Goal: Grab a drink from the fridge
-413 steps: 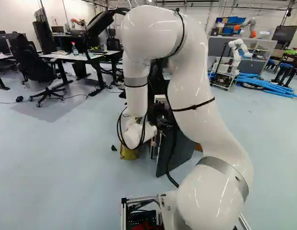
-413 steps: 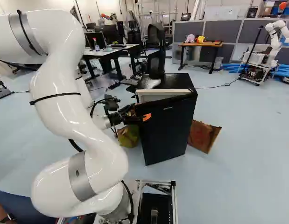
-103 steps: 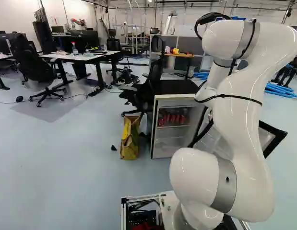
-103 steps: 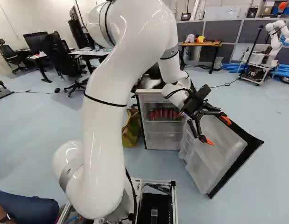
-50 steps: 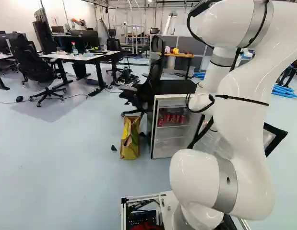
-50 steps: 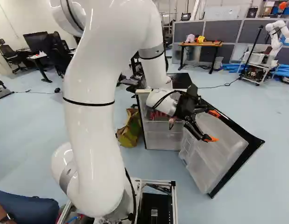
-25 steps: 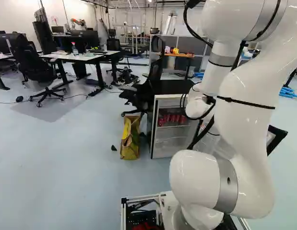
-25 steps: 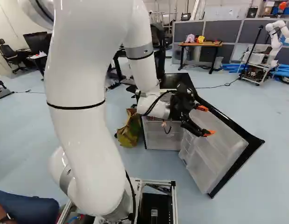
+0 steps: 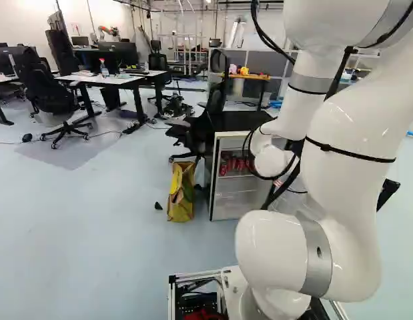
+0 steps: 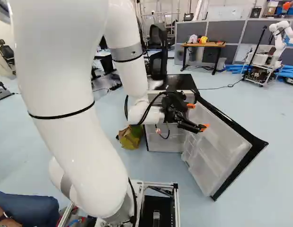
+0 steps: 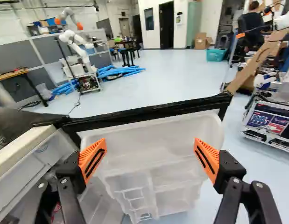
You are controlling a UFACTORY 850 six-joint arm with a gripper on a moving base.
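several red cans (image 9: 233, 165) stand in a row on the upper shelf inside the fridge (image 9: 243, 121), and those are the drinks you're after. you have the fridge door (image 10: 231, 125) swung wide, with its clear bins facing you. your white arm (image 10: 66, 113) reaches toward the fridge from the base, and your gripper (image 10: 197, 117) is in front of the fridge, over by the opened door. its two fingers are spread well apart with nothing pinched between them; in the wrist view the orange pads (image 11: 92, 159) point at the door's bins (image 11: 153, 140), and the fridge's body sits off beside one finger. in the left base view you can see a yellow bag (image 9: 181, 193) on the floor just left of the fridge, and a black office chair (image 9: 201, 133) close by on that same side. farther back, beyond the fridge, you've got a small wooden-topped table (image 10: 210, 44) with a few things on it
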